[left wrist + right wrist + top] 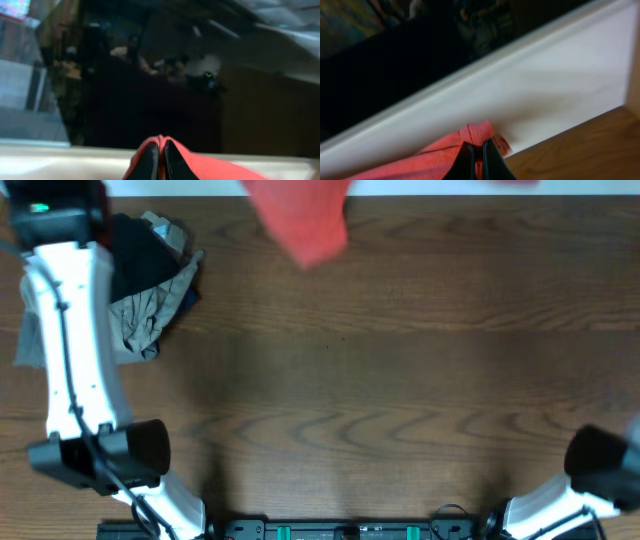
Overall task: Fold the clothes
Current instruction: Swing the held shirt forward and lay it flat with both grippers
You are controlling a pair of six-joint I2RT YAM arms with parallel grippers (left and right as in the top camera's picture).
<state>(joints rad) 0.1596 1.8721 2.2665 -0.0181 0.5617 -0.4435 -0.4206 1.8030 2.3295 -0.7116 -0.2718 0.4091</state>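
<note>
L gripper (pixel 159 161) & R gripper (pixel 475 159) each pinch red shirt (pixel 420 160) right at their tips; we think it's soft, light, floppy; grab edges.

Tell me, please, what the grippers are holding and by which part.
Both hold the red-orange T-shirt, the right gripper by a hemmed edge, the left gripper by bunched fabric whose part cannot be told.

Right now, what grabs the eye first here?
A blurred red-orange cotton T-shirt shows at the top centre of the overhead view. The left gripper and right gripper are each shut on its red fabric in their wrist views. A crumpled heap of black, khaki and grey clothes lies far left on the brown wooden table.
</note>
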